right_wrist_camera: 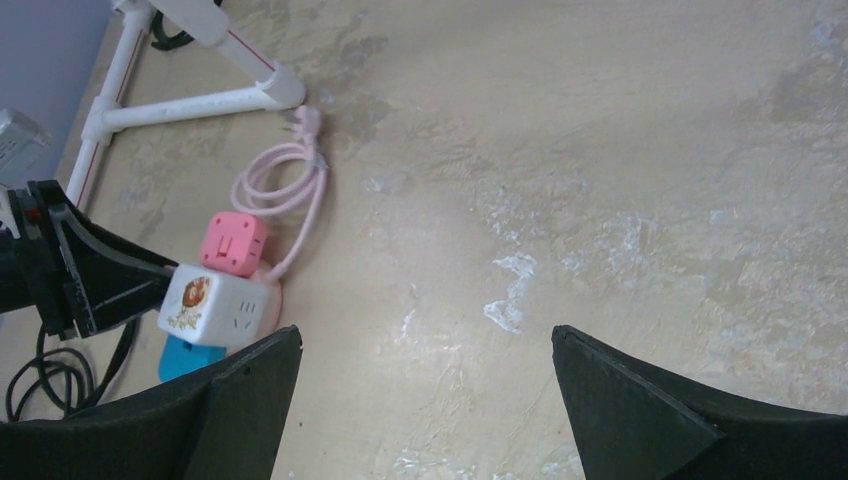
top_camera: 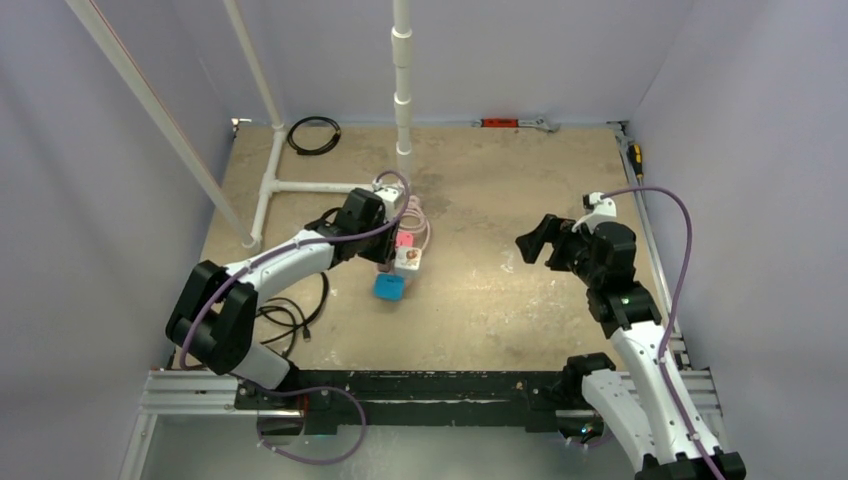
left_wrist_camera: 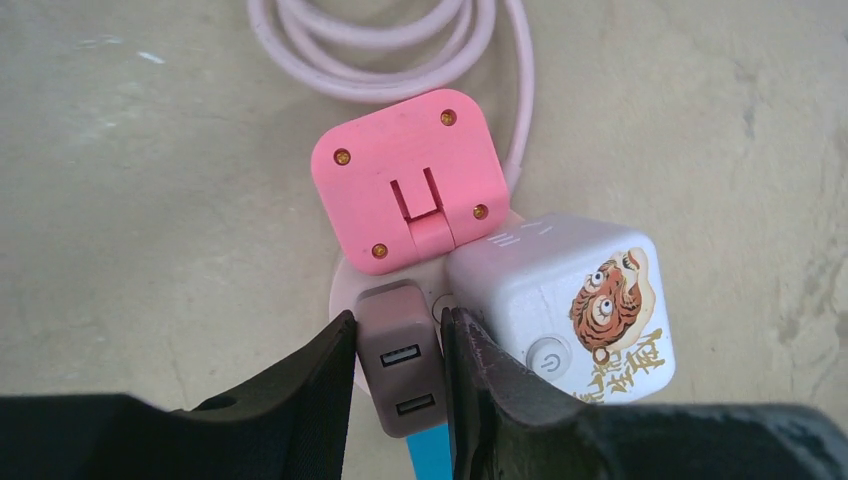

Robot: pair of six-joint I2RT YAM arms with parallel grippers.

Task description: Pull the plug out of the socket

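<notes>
The left gripper (left_wrist_camera: 397, 318) is shut tight on the small grey plug (left_wrist_camera: 402, 385), with 1 finger pressed on each side. The plug is stuck in the round pale-pink socket (left_wrist_camera: 344, 284), which is laid flat on the table (top_camera: 500, 300), left of the middle. 3 other things are stuck in the same socket: a pink square plug (left_wrist_camera: 410, 180) just behind, a white cube (left_wrist_camera: 560, 300) just beside the right finger, and a blue plug. The grey plug is stood up out of the socket, toward the hand, so a pull straight up seems to be needed. The right gripper (right_wrist_camera: 425, 400) is held wide open, with nothing in it, well apart. The socket is not held down and might be lifted too.
</notes>
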